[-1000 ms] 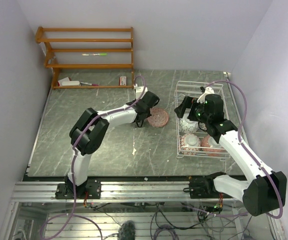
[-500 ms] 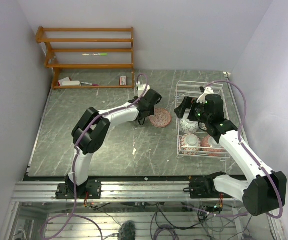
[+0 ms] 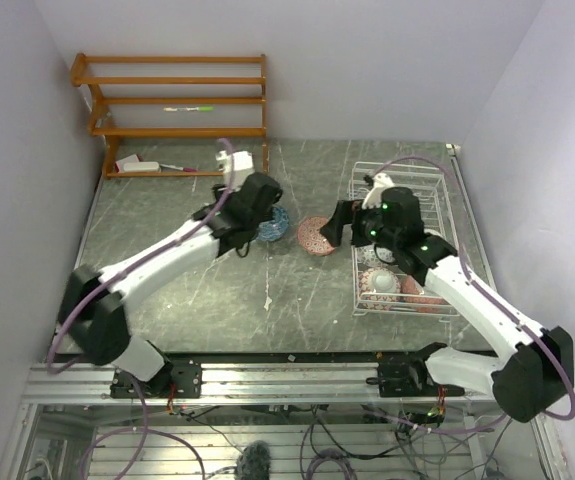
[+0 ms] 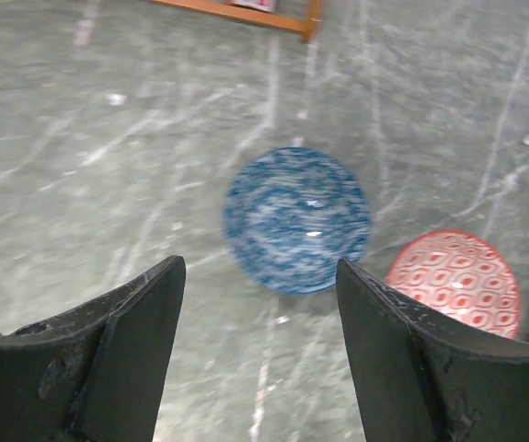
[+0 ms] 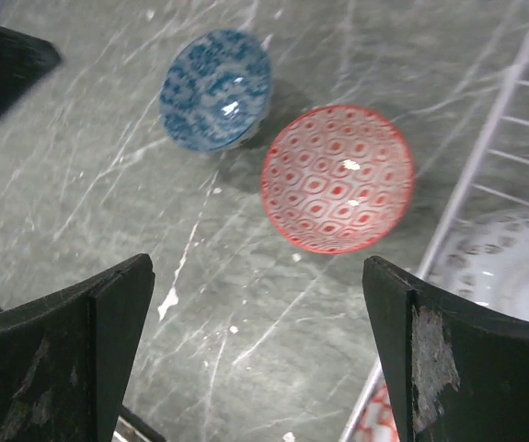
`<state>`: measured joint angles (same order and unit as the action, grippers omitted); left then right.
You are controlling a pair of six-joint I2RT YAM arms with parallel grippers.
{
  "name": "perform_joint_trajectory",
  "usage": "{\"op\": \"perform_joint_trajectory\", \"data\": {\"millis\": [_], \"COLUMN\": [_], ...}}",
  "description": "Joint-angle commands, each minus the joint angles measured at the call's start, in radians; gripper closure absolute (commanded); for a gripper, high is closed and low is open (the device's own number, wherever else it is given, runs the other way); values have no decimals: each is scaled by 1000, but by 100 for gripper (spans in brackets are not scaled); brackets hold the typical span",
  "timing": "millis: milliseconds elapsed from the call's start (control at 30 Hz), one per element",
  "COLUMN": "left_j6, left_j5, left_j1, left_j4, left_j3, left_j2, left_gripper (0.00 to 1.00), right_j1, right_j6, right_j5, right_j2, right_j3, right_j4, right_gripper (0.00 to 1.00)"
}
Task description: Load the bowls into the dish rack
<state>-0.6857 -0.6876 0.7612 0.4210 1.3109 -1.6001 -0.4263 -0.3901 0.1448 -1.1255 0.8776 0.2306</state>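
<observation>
**Top view.** A dark green-grey marbled surface point(image 3: 167, 290) fills a narrow room with pale lilac walls. An orange-brown wooden shelf unit point(image 3: 172, 100) stands at the far wall, well left of the dish rack point(image 3: 445, 200). There is one rack, of white wire. Its long axis runs from the near edge toward the far wall.

Two bowls stand outside it, mouths up. The red bowl point(image 3: 315, 234) is just beside the rack's left long side. The blue bowl point(image 3: 273, 222) is farther left of the rack, apart from the red one. In the rack's near end a pale bowl point(image 3: 381, 284) and a reddish bowl point(image 3: 419, 292) show. The right arm point(image 3: 467, 295) leans over the rack's left side and partly hides whatever else lies inside. The left arm point(image 3: 167, 255) reaches toward the blue bowl.

**Left wrist view.** The left pincer point(image 4: 259, 265) is spread wide and holds nothing. The blue bowl shows between its two dark fingers, with the red bowl on the rack's side of it. A sliver of rack wire is at the right edge.

**Right wrist view.** The right pincer point(image 5: 257, 262) is also spread wide and empty, over the surface just left of the rack. Both loose bowls show between its fingers, with a narrow gap between them. The rack's wire wall is at the right, with one pale dotted bowl behind it.
</observation>
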Motion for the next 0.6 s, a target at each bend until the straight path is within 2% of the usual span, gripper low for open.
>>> {"op": "perform_joint_trajectory", "data": {"millis": [0,100,200,367,567], "left_j6": [-31,-23,-24,-29,-22], "left_j5": [-116,-113,-117,-139,-117], "left_j1": [-40,-50,-49,-48,-48], "left_j4": [94,119,183,260,283], "left_j3": [-186,-288,-324,-351,-396], "left_j2": [249,423,539,658,739], "left_gripper": [23,22,22,22,22], "right_j1": [-111,-139,-190,-292,-297], "right_j6": [9,14,45,85,115], "right_j5": [-58,-70,-102,-281,-342], "right_j2": [-82,-172,-284,-444,-529], "right_j3": [39,55,107,207,236], "right_j4": [-14,-23,0,54,42], "right_gripper": [4,8,11,12,22]}}
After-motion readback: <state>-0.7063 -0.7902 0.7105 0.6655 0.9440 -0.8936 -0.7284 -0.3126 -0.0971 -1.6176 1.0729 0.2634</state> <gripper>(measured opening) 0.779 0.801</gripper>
